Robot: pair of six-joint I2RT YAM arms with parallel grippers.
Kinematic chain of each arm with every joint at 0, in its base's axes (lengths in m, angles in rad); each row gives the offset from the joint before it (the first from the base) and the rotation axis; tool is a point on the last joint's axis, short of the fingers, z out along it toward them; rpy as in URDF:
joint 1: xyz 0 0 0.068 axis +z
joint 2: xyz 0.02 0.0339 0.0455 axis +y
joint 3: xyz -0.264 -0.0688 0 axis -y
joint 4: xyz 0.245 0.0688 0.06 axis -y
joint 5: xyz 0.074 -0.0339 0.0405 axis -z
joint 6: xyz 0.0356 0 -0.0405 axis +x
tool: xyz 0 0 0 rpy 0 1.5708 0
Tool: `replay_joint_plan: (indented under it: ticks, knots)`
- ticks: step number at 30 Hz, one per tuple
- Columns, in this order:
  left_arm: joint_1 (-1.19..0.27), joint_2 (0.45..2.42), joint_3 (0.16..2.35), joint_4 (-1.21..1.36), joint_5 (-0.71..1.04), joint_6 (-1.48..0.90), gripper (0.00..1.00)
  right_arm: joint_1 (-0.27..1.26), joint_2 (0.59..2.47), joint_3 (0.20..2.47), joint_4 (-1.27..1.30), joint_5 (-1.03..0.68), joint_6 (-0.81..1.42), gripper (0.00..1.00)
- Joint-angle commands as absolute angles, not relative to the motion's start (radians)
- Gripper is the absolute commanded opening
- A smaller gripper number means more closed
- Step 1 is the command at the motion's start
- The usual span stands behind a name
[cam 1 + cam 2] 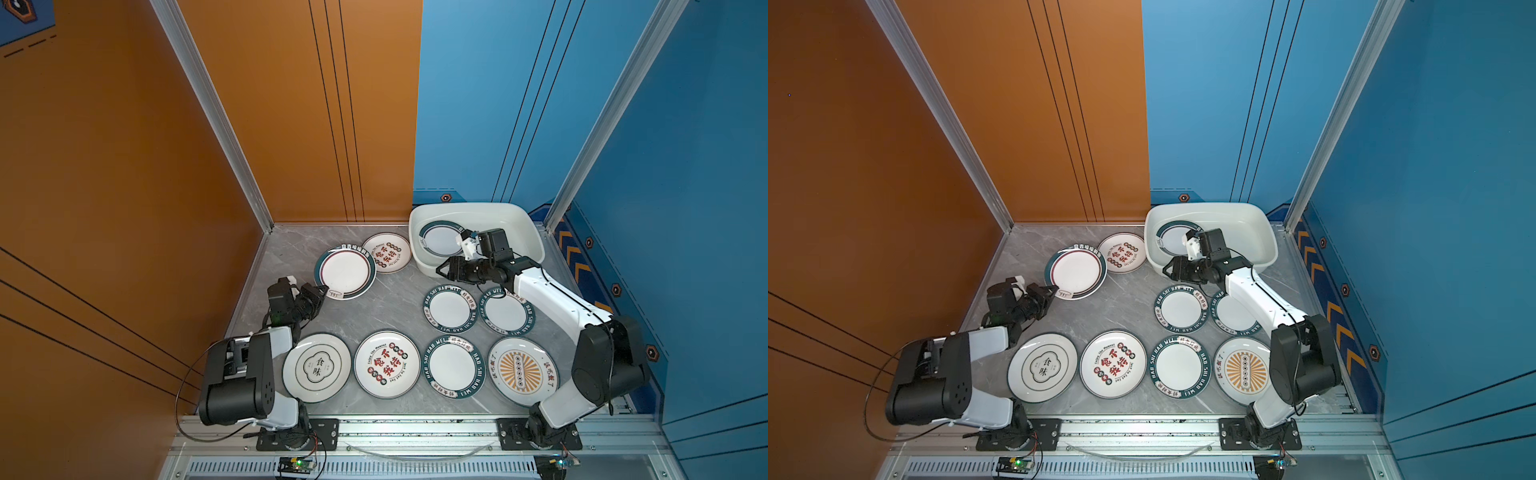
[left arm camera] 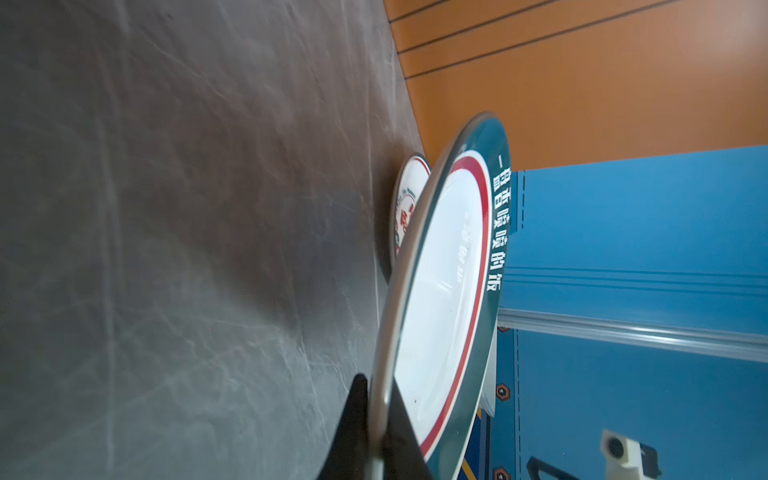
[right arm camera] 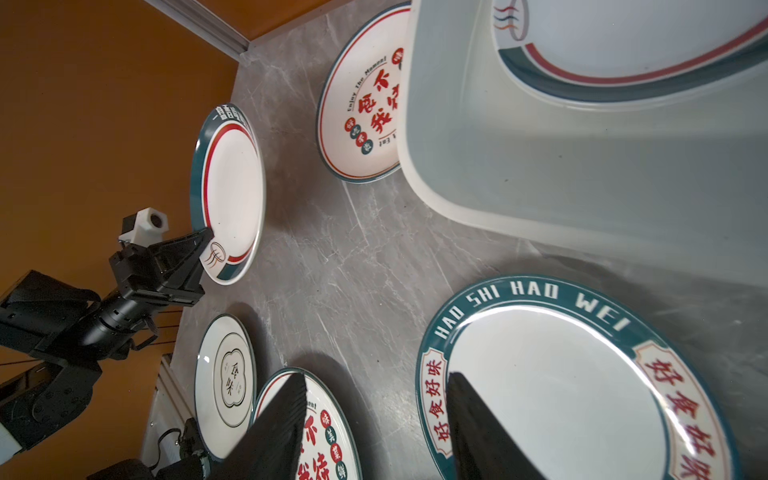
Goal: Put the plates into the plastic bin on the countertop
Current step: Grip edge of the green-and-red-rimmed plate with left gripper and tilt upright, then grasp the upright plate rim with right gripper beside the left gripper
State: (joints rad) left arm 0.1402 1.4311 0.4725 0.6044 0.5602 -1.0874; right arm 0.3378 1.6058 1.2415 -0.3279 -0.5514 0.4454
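**Left pincer** (image 1: 322, 291): clamped tight on the near rim of the held plate (image 1: 345, 272). The plate has a teal and red rim and extends ahead of the tips. Its gripped edge appears raised off the counter (image 1: 374, 307).

**Small red-lettered plate** (image 1: 386, 252): flat on the counter just past the held plate's far edge, well ahead of the left pincer.

**Right pincer** (image 1: 439, 269): jaws partway apart with nothing between them. It hovers just beside the near wall of the plastic bin (image 1: 507, 224).

**Binned plate** (image 1: 440, 239): one teal-rimmed plate lying inside the bin, across the wall from the right pincer.

**Small lettered-rim plate** (image 1: 449, 311): on the counter, below and just behind the right pincer's tips. Its twin plate (image 1: 507, 311) lies beside it, partly under the right arm.

**Front row**: four plates lie flat, well behind both pincers.
- Clover-emblem plate (image 1: 318, 368), behind the left pincer.
- Large red-lettered plate (image 1: 387, 363).
- Large lettered-rim plate (image 1: 453, 366).
- Sunburst plate (image 1: 521, 371), behind the right pincer.
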Motion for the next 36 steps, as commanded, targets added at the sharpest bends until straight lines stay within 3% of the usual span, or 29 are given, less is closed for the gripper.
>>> replay_joint_plan:
  ticks: [1, 13, 26, 36]
  knots:
    - [0.082, 1.349, 0.506, 0.521, 0.635, -1.01, 0.0, 0.357, 1.624, 1.277, -0.272, -0.619, 0.473, 0.56]
    - [-0.129, 1.353, 0.657, 0.367, 0.656, -0.918, 0.0, 0.38, 1.654, 1.288, -0.233, -0.664, 0.499, 0.56]
    - [-0.217, 1.419, 0.764, 0.368, 0.721, -0.917, 0.0, 0.386, 1.659, 1.271, -0.215, -0.715, 0.502, 0.53]
    - [-0.253, 1.471, 0.82, 0.325, 0.742, -0.878, 0.0, 0.387, 1.658, 1.226, -0.166, -0.779, 0.525, 0.29]
